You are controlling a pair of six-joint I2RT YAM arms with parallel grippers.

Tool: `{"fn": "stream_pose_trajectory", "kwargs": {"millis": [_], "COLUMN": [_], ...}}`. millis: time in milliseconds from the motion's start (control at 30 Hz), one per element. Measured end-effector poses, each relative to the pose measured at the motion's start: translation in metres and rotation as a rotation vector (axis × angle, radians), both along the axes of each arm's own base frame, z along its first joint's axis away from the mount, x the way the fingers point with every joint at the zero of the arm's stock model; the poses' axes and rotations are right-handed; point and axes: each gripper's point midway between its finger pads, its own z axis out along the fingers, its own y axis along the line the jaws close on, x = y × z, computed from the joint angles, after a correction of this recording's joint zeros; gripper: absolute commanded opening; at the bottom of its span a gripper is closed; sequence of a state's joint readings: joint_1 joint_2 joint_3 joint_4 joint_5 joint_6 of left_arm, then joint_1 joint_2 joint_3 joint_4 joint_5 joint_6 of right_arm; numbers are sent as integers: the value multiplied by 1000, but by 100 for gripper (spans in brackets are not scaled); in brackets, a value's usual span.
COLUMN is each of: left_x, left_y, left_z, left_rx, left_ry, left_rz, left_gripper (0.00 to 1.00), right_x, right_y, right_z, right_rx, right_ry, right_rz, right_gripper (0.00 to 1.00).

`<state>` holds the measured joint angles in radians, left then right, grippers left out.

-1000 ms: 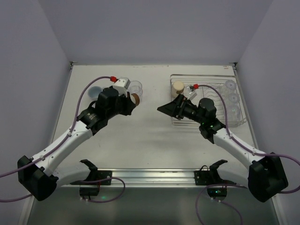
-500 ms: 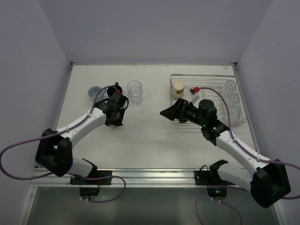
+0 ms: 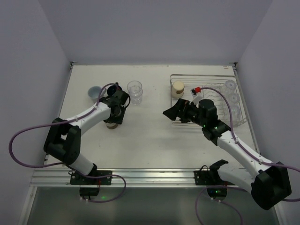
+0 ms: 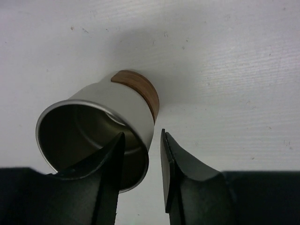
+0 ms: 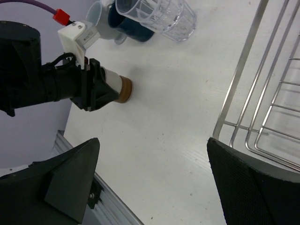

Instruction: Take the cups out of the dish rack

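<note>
A brown cup with a cream top (image 4: pixel 119 110) stands on the table, also in the top view (image 3: pixel 111 124) and the right wrist view (image 5: pixel 123 89). My left gripper (image 4: pixel 140 154) straddles its rim, one finger inside, one outside with a thin gap, so it is slightly open. My right gripper (image 5: pixel 164 187) is wide open and empty above the table, beside the left edge of the silver dish rack (image 3: pixel 206 76). The rack holds another cream-topped cup (image 3: pixel 177 88) and clear tumblers (image 3: pixel 233 99).
On the table behind the left gripper stand a clear glass (image 3: pixel 134 91), a navy mug (image 5: pixel 133 28) and a light blue-grey mug (image 3: pixel 95 92). The rack's wire edge (image 5: pixel 243 70) is at the right of the right wrist view.
My left arm has swung down and nearer, setting the brown cup onto the table. My right gripper has drifted slightly toward the rack's left edge.
</note>
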<state>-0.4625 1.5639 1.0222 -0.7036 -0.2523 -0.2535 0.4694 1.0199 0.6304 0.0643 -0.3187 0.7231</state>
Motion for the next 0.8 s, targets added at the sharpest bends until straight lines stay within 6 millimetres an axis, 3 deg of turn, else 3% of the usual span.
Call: {"fn": "stream_pose_trajectory", "kwargs": {"millis": [167, 300, 367, 467, 567, 733, 800], "left_x": [8, 13, 16, 23, 25, 1, -12], "left_y": [3, 1, -1, -8, -21, -40, -41], "left_z": [7, 23, 38, 77, 129, 227, 251], "left_rx": [17, -2, -29, -99, -216, -484, -555], "left_ry": [-37, -93, -145, -280, -450, -737, -817], "left_rz": [7, 10, 8, 2, -27, -132, -167], "left_gripper": [61, 67, 81, 93, 98, 100, 100], "right_x": [12, 29, 37, 56, 78, 129, 145], "right_y": [-13, -31, -38, -50, -58, -74, -78], "right_z": [1, 9, 11, 10, 5, -15, -24], "right_rx": [-76, -158, -197, -285, -369, -523, -572], "right_ry": [-16, -45, -56, -58, -44, 25, 52], "right_rz": [-79, -181, -225, -298, -352, -440, -459], "right_gripper": [99, 99, 98, 90, 81, 80, 79]}}
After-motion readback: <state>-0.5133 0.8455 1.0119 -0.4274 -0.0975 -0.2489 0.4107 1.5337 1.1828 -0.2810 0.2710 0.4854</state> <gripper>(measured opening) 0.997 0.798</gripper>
